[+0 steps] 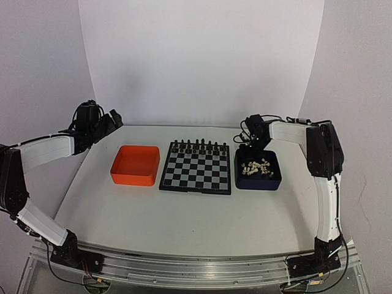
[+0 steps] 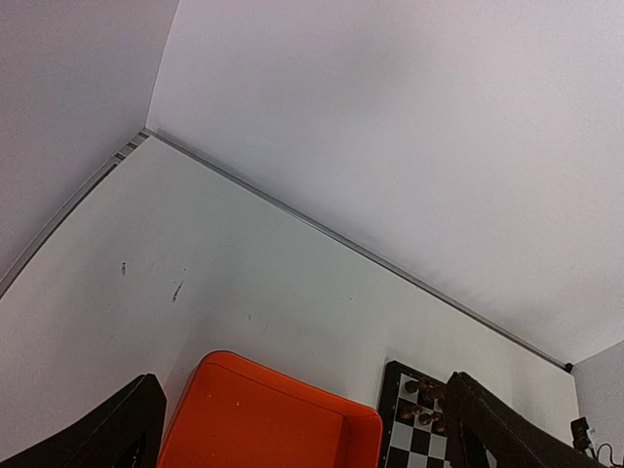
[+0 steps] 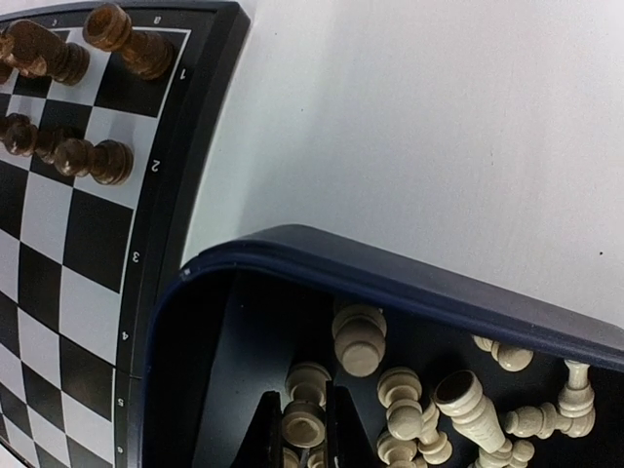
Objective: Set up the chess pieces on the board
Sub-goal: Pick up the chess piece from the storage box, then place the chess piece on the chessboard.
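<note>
Shows the board (image 1: 196, 174) at mid-table hemmed by an orange tray (image 1: 131, 179) just beside its left edge and a blue tray (image 1: 257, 183) just beside its right, with dark pieces (image 1: 199, 146) lining its two far rows. Loses the fingertips of the right gripper (image 3: 303, 414) in the overhead view and cuts them off at the bottom of the wrist view, yet catches them clamped on one cream chess piece (image 3: 304, 427) near the blue tray's far-left corner, the other chess pieces (image 1: 257, 166) lying loose just beside it. Has the left gripper (image 1: 114, 117) spread wide above the table's far-left part, well apart from them.
</note>
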Motion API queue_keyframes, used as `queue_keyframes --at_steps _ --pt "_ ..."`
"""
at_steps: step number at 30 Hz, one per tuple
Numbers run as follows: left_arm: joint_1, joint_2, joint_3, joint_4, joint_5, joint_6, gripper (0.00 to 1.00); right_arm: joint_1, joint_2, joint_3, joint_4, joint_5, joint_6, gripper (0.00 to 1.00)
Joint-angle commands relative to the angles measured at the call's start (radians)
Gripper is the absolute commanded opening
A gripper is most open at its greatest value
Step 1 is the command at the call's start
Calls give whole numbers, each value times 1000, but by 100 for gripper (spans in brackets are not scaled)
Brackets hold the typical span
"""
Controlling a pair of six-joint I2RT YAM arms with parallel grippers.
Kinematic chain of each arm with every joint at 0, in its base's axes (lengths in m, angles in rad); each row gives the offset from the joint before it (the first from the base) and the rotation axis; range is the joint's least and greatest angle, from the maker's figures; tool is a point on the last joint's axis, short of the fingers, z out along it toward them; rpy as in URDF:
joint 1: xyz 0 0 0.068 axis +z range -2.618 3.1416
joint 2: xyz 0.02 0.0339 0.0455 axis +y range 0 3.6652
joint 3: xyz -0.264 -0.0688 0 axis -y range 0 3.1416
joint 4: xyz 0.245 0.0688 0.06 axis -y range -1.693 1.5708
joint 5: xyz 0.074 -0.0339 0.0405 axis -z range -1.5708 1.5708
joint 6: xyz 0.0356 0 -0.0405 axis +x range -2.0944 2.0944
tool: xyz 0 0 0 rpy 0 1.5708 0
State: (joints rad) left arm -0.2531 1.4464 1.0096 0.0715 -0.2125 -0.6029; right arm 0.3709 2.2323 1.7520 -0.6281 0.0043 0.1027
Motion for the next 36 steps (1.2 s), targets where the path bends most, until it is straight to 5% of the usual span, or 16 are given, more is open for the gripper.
queue_keyframes --at_steps 1,12,36 --pt "3 -6 5 33 -7 5 100 26 -156 -17 -20 44 -26 0" --pt "3 13 14 43 16 11 100 129 -316 -94 -43 -25 -85 0" --pt "3 99 55 68 61 9 100 292 -199 -132 -113 -47 -153 0"
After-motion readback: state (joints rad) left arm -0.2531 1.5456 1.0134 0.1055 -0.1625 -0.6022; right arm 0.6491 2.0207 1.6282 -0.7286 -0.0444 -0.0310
